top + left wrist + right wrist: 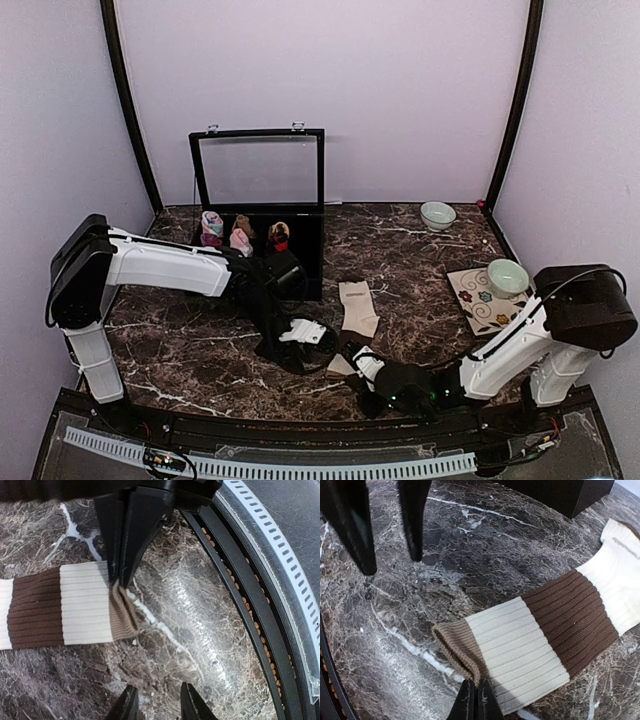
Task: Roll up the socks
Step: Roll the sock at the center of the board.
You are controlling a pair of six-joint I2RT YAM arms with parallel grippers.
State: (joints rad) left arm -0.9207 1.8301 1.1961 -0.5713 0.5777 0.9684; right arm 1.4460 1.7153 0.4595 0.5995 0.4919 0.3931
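Right wrist view: cream sock [540, 635] lies flat and unrolled on the marble surface [470, 545], its tan cuff [457, 644] pinched by the closed right jaws. Left jaws hover just beyond the cuff, narrowly parted and empty. Rolling appears not yet begun; the whole length is left to wind. From above, the sock sits centre-front between the arms, long axis running near to far, cuff toward the arm bases, other end toward the black box [308, 262].
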